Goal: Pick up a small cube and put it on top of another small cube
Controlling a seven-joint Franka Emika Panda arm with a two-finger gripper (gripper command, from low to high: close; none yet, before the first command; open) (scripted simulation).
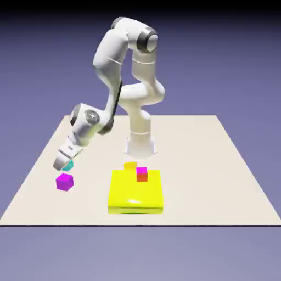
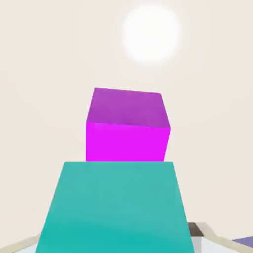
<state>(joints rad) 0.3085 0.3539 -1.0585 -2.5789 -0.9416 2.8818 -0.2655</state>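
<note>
My fingers [image 1: 62, 163] are clamped on the teal cube [image 2: 114, 207]. The magenta cube [image 1: 65, 181] sits just beyond it on the tabletop [image 1: 219, 164].

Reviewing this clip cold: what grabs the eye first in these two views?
The big yellow block at the table's front middle, with small cubes at its far edge. Next, the gripper low at the exterior view's left, shut on a teal cube that fills the hand view's bottom, with a magenta cube just beyond it.

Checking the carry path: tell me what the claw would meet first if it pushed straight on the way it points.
Probably the magenta cube, directly ahead beyond the held teal cube; depth is unclear.
</note>
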